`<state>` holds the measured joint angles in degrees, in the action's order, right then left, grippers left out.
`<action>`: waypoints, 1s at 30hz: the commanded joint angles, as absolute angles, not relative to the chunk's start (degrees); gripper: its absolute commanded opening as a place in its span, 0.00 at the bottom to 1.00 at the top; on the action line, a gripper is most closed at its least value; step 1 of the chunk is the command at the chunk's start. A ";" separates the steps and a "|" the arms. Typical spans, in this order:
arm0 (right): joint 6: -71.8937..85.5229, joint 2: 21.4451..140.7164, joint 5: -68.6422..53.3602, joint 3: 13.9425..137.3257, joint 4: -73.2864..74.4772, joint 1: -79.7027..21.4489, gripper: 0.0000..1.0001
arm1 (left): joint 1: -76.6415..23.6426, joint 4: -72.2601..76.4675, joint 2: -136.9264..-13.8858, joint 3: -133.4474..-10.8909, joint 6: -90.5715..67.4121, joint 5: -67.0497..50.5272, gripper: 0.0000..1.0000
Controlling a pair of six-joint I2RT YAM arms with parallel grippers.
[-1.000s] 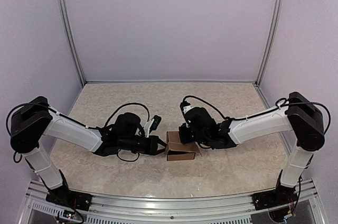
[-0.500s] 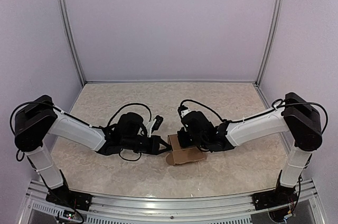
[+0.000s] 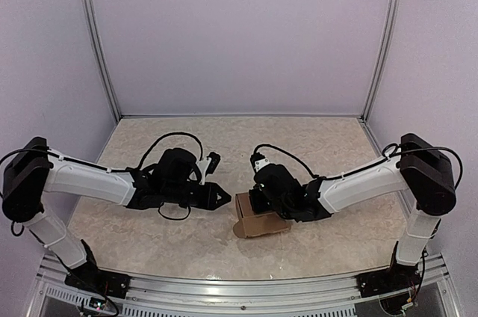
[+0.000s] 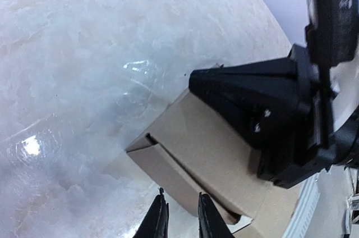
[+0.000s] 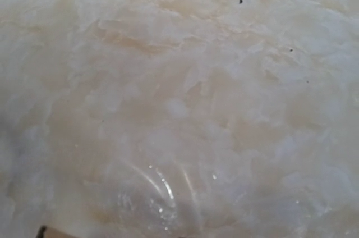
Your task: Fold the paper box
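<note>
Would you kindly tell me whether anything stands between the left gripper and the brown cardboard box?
Nothing visible does. The left gripper, jaws slightly apart, points at the near face of the brown cardboard box, with only pale marbled table between them. The shut right gripper sits on the box's top, outside that path.

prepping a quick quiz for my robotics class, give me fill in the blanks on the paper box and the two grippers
1. The black gripper above the brown cardboard box belongs to the ___ arm.
2. The left gripper holds ___.
3. The box sits on a pale marbled ___.
Missing: right; nothing; table.
</note>
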<state>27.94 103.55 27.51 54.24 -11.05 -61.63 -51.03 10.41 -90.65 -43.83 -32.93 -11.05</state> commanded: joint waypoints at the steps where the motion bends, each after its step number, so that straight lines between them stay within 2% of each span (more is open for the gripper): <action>1: 27.84 104.25 29.62 51.25 -12.50 -62.33 0.00 | -51.34 8.07 -88.96 -47.59 -30.31 -11.26 0.23; 4: 27.07 104.39 30.24 48.74 -17.14 -62.73 0.00 | -51.89 9.76 -90.63 -49.19 -30.83 -14.29 0.30; 7: 26.58 105.05 31.29 47.16 -20.88 -62.99 0.00 | -52.28 12.64 -92.98 -49.86 -32.51 -17.62 0.32; 21: 24.65 108.90 33.29 42.88 -33.28 -64.77 0.01 | -54.92 13.36 -102.54 -53.25 -34.00 -20.02 0.32; 30: 22.10 101.90 35.33 41.52 -32.06 -64.72 0.04 | -55.00 6.61 -103.97 -55.43 -31.56 -15.69 0.31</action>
<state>23.64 105.62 34.35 43.64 -35.42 -64.03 -54.72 11.88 -102.39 -54.17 -33.21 -18.37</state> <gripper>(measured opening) 0.026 0.311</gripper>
